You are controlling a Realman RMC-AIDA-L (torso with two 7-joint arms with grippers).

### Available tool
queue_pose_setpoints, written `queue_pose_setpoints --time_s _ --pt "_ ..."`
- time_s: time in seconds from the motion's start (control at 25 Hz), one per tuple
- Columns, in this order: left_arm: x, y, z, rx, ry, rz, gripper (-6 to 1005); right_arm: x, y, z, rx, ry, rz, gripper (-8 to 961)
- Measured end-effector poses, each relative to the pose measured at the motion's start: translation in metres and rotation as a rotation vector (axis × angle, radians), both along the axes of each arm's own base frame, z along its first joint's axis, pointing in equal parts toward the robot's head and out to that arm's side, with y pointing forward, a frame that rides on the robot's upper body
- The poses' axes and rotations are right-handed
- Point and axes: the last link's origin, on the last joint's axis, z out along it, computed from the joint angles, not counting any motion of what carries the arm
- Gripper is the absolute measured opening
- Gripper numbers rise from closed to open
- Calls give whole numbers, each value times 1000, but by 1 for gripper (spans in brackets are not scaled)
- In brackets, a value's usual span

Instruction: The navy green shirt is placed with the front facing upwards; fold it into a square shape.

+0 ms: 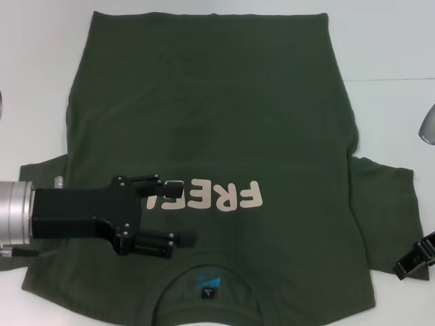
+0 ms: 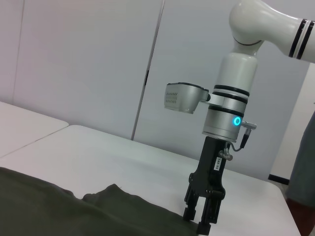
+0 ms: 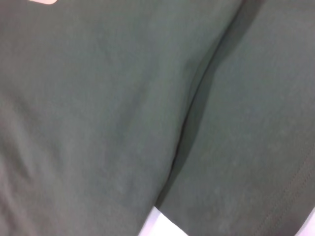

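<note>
The navy green shirt (image 1: 217, 122) lies flat with its front up, the collar (image 1: 207, 285) nearest me and the pale pink print (image 1: 231, 197) across the chest. My left gripper (image 1: 178, 216) hovers over the chest, left of the print, with its fingers spread open and nothing between them. My right gripper (image 1: 414, 261) stands at the outer edge of the spread right sleeve (image 1: 387, 204). In the left wrist view the right gripper (image 2: 199, 221) points straight down, its tips at the cloth (image 2: 74, 216), with a wide gap between the fingers. The right wrist view shows mostly shirt fabric (image 3: 98, 123).
The white table (image 1: 387, 54) shows around the shirt, with a seam line at the far right. A grey object (image 1: 427, 125) pokes in at the right edge. Part of the left sleeve (image 1: 41, 170) shows behind my left arm.
</note>
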Motion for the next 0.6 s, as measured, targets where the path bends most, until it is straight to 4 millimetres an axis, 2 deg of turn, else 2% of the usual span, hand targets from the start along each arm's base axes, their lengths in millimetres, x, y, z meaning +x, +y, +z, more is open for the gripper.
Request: queue_pose_setpoints --time_s 0.6 --pt "0 0 -1 1 0 1 934 -4 1 -5 -9 -2 13 762"
